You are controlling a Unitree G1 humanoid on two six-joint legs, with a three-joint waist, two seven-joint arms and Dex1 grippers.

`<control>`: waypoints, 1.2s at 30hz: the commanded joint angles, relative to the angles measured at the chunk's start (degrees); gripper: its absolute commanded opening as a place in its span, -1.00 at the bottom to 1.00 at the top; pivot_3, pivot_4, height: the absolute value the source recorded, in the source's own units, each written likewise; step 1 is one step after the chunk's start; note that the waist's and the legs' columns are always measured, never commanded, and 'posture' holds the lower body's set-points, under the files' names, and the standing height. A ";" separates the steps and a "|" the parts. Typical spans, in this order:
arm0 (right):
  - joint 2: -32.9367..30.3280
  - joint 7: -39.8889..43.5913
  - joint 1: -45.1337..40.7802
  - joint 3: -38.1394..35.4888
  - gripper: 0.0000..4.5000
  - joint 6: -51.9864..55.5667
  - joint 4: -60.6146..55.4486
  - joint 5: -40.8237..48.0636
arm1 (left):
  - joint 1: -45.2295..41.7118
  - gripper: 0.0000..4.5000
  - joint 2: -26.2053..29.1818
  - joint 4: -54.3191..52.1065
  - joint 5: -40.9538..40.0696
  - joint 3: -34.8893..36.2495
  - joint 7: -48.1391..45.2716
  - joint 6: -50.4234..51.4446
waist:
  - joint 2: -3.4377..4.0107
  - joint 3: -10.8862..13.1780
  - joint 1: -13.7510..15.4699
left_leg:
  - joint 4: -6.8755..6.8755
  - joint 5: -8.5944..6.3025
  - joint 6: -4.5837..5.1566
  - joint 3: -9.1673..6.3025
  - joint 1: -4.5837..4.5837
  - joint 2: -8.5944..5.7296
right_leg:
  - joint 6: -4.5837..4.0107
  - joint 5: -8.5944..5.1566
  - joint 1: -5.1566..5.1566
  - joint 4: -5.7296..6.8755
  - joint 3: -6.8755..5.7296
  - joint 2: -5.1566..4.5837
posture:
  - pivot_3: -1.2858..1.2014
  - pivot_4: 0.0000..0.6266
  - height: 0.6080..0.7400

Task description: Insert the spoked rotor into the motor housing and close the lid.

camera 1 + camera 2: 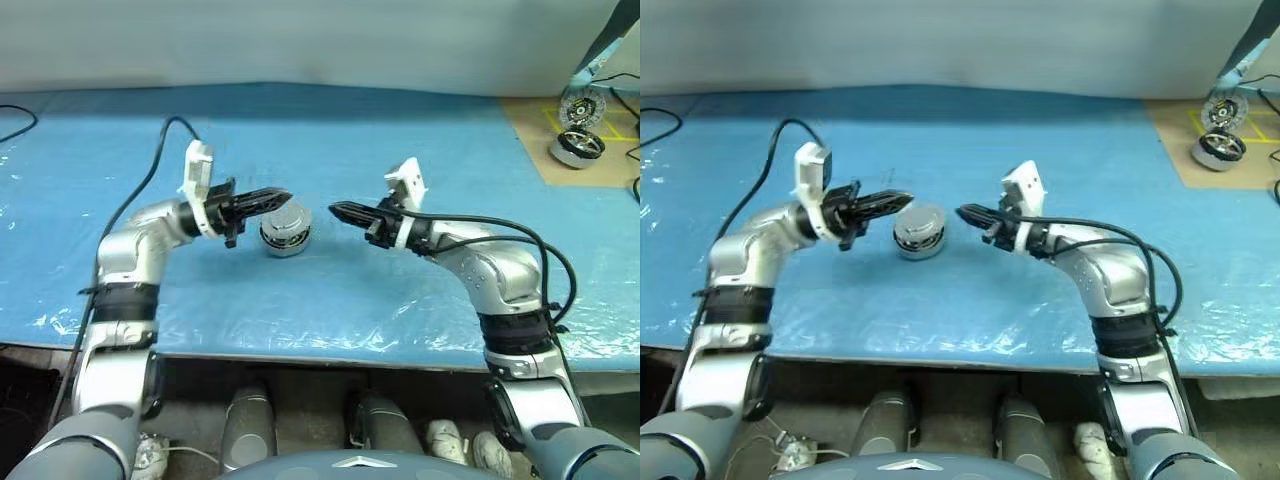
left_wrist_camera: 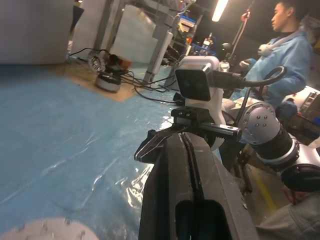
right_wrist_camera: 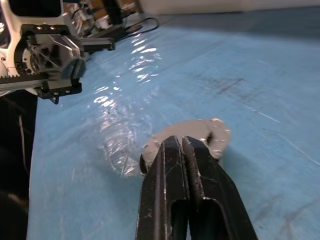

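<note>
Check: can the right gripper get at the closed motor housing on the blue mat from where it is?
Probably yes. The right gripper hangs just beside the motor housing with only bare blue mat between them. The left gripper sits above the housing's far side, not across that path.

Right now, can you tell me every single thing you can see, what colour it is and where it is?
Closed motor housing: one, silver-grey, lid on top, on the blue cover between both tools.
Table cover: one, blue, shiny plastic, spread over the whole table.
Brown board: one, tan, at the far right corner.
Spare motor parts: two, silvery, round, on the brown board.
Cables: several, black, near the board.
Person: one, blue jacket, beside the table on the robot's right.
Left tool: black, shut, just left of the housing, holding nothing.
Right tool: black, right of the housing, holding nothing.
</note>
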 commanded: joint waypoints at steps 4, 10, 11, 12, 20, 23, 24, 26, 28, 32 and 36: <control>4.90 1.40 -5.66 2.98 -0.01 -8.85 9.21 -3.61 | 13.54 -1.00 -1.60 -11.49 -1.31 2.46 9.42 -3.15 | -0.01 0.02 -0.13 | 0.04 0.00 0.00 0.00 -0.10 -0.03 | -0.10 -0.06 -0.01 -0.03 -0.01 -0.06 | 0.03 -0.52 1.00; 7.56 3.74 -9.46 5.40 0.91 -13.40 16.63 -6.47 | 26.24 -1.00 -2.43 -12.34 7.85 -2.07 12.35 -18.76 | -0.03 0.02 -0.72 | 0.04 0.00 0.01 -0.03 -0.10 0.02 | 0.00 0.00 0.00 -0.05 -0.07 -0.03 | 0.03 -0.52 1.00; 8.11 3.42 -10.29 6.04 0.98 -14.02 18.82 -7.68 | 27.42 -1.00 -2.50 -11.56 9.01 -2.22 12.70 -21.68 | -0.03 0.03 -0.76 | 0.06 0.00 0.01 -0.03 -0.10 0.04 | 0.00 0.00 0.00 -0.04 -0.08 0.00 | 0.03 -0.52 1.00; 8.59 3.55 -10.84 6.23 0.98 -14.27 20.42 -8.11 | 28.38 -1.00 -2.29 -10.63 10.13 -2.57 12.56 -24.30 | -0.03 0.03 -0.83 | 0.06 0.00 0.01 -0.04 -0.10 0.04 | 0.00 0.00 0.00 -0.04 -0.08 -0.01 | 0.03 -0.52 1.00; 10.97 1.19 -13.41 12.51 0.98 -25.03 28.09 -19.34 | 29.55 -1.00 -1.87 -7.34 9.27 -1.41 13.44 -28.36 | -0.03 0.02 -0.99 | 0.14 0.00 0.01 0.00 -0.01 0.02 | -0.06 -0.04 0.03 0.01 0.01 -0.01 | 0.03 -0.52 1.00; 11.67 0.54 -14.39 13.05 0.98 -27.42 32.08 -21.60 | 28.49 -1.00 -2.59 -8.91 9.71 -3.06 15.10 -27.78 | -0.03 0.02 -0.97 | 0.13 0.00 0.01 0.00 -0.01 0.02 | 0.00 0.00 0.03 0.01 0.01 -0.02 | 0.03 -0.52 1.00; 11.61 0.75 -14.57 13.71 0.98 -28.61 33.28 -22.67 | 28.05 -1.00 -2.67 -9.55 9.57 -3.38 15.58 -27.35 | -0.03 0.02 -0.97 | 0.13 0.00 0.01 0.00 -0.01 0.02 | 0.00 0.00 0.03 0.01 0.01 -0.02 | 0.03 -0.52 1.00; 12.22 0.97 -14.77 13.01 0.98 -29.07 34.75 -22.62 | 27.55 -1.00 -2.51 -10.50 9.17 -3.84 16.13 -26.81 | -0.04 0.02 -1.02 | 0.14 0.00 0.01 0.00 -0.01 0.02 | -0.01 0.00 0.03 0.03 0.01 -0.02 | 0.03 -0.52 1.00; 12.30 -0.47 -15.31 13.03 0.98 -30.46 36.80 -24.34 | 27.37 -1.00 -2.38 -11.10 8.98 -4.14 16.56 -26.54 | -0.03 0.02 -1.05 | 0.15 0.00 0.01 0.00 0.00 0.03 | -0.01 0.00 0.03 0.06 0.02 -0.01 | 0.03 -0.52 1.00; 13.00 -0.76 -15.44 11.52 0.98 -30.87 37.98 -24.10 | 26.57 -1.00 -2.79 -12.53 8.11 -4.29 18.05 -24.81 | -0.03 0.02 -1.05 | 0.17 0.00 0.02 0.01 0.05 0.03 | -0.02 -0.01 0.03 0.14 0.04 0.01 | 0.03 -0.52 1.00; 13.55 -1.23 -15.95 10.26 0.98 -30.76 39.42 -24.09 | 26.16 -1.00 -2.68 -13.14 7.21 -4.73 18.46 -23.30 | -0.03 0.02 -1.05 | 0.18 0.00 0.02 0.03 0.04 0.03 | -0.01 0.00 0.03 0.14 0.05 0.01 | 0.03 -0.52 1.00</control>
